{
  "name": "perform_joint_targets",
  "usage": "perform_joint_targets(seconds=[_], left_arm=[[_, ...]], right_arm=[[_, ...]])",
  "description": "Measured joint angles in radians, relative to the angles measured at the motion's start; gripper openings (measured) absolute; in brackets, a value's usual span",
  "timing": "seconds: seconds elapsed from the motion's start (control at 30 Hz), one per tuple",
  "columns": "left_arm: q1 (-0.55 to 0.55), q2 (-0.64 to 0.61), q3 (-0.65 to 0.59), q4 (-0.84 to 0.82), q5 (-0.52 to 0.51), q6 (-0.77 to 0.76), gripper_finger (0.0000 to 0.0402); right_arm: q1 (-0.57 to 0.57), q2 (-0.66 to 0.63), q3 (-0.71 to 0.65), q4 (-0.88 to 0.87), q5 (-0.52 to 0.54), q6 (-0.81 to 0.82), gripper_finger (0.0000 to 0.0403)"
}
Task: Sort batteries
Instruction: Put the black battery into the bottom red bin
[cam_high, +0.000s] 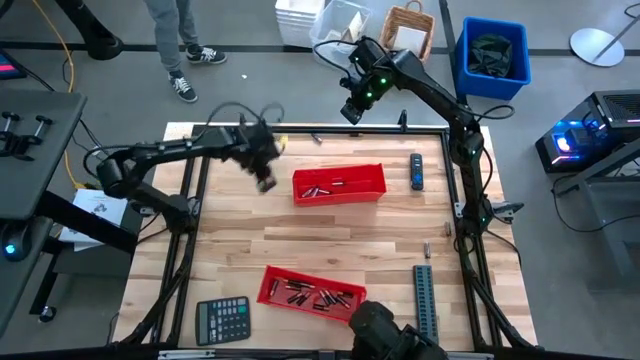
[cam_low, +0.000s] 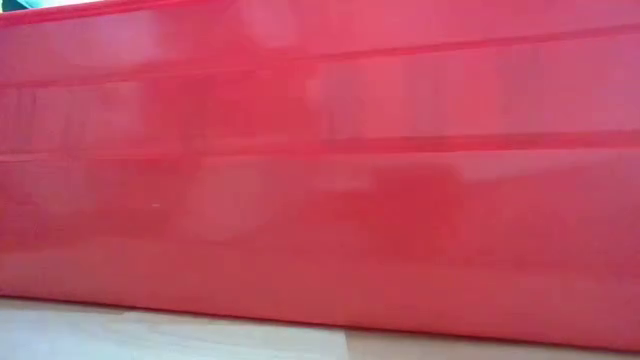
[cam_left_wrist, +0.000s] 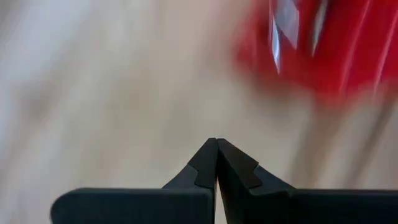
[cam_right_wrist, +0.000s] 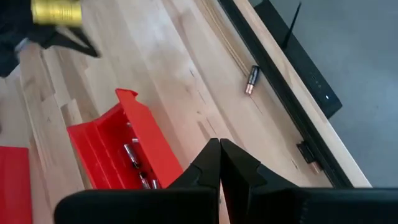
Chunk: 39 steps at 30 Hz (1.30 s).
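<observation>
1. The left gripper (cam_high: 264, 170) hangs over the wooden table (cam_high: 330, 240) just left of the far red tray (cam_high: 338, 184); in the left wrist view its fingers (cam_left_wrist: 205, 165) are pressed tip to tip with nothing between them.
2. The right gripper (cam_high: 352, 108) is raised above the table's far edge, beyond the far red tray; in the right wrist view its fingers (cam_right_wrist: 208, 162) meet at the tips and hold nothing.
3. Several batteries (cam_high: 322, 188) lie in the far red tray, which also shows in the right wrist view (cam_right_wrist: 118, 155) with a few metallic cylinders inside.
4. More batteries (cam_high: 312, 296) lie scattered in the near red tray (cam_high: 310, 293), close to the table's front edge.
5. One loose battery (cam_right_wrist: 252, 79) lies on the wood next to the black frame rail (cam_right_wrist: 280, 81) at the table's far edge.
6. A calculator (cam_high: 222, 320) sits at the front left, a grey ridged strip (cam_high: 425, 300) at the front right, and a black-and-blue device (cam_high: 416, 172) right of the far tray.
7. The low view is filled by a red tray wall (cam_low: 320, 170).
8. A person's legs (cam_high: 175, 40) stand on the floor beyond the table.
</observation>
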Motion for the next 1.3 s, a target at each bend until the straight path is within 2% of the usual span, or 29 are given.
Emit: perform_joint_targets(seconds=[0.1, 0.17, 0.33, 0.43, 0.57, 0.63, 0.7, 0.77, 0.93, 1.03, 1.17, 1.3], left_arm=[[0.091, 0.068, 0.026, 0.268, 0.095, 0.046, 0.0000], [0.138, 0.160, 0.094, 0.316, 0.128, 0.066, 0.0000], [0.155, 0.423, 0.398, 0.203, 0.136, 0.195, 0.0000], [0.154, 0.557, 0.570, 0.158, 0.139, 0.125, 0.0000], [0.156, 0.674, 0.712, 0.056, 0.117, 0.080, 0.0000], [0.141, 0.686, 0.730, 0.033, 0.100, 0.136, 0.0000], [0.128, 0.683, 0.730, 0.068, 0.124, 0.180, 0.0000], [0.117, 0.680, 0.720, 0.111, 0.103, 0.193, 0.0000], [0.105, 0.686, 0.715, 0.230, -0.059, 0.103, 0.0000], [0.100, 0.713, 0.717, 0.210, -0.149, 0.040, 0.0000], [0.085, 0.751, 0.712, 0.194, -0.280, 0.087, 0.0000], [0.081, 0.759, 0.719, 0.259, -0.325, 0.118, 0.0000]], right_arm=[[0.000, 0.000, 0.000, -0.007, 0.001, 0.000, 0.0001], [0.001, 0.000, 0.000, -0.008, 0.000, 0.003, 0.0000], [0.001, 0.000, 0.000, -0.008, 0.000, 0.035, 0.0000], [0.003, 0.000, 0.000, -0.008, 0.001, 0.059, 0.0000], [0.004, 0.000, 0.000, -0.008, 0.001, 0.085, 0.0000], [0.004, 0.000, 0.000, -0.008, 0.006, 0.087, 0.0000], [0.004, 0.000, 0.000, -0.005, 0.015, 0.085, 0.0000], [0.004, 0.000, -0.001, 0.005, 0.031, 0.085, 0.0000], [-0.003, -0.001, -0.001, 0.016, 0.061, 0.103, 0.0000], [-0.009, -0.001, -0.001, 0.016, 0.061, 0.136, 0.0000], [-0.011, -0.001, -0.001, 0.027, 0.062, 0.141, 0.0000], [-0.010, -0.001, -0.001, 0.052, 0.062, 0.170, 0.0000]])
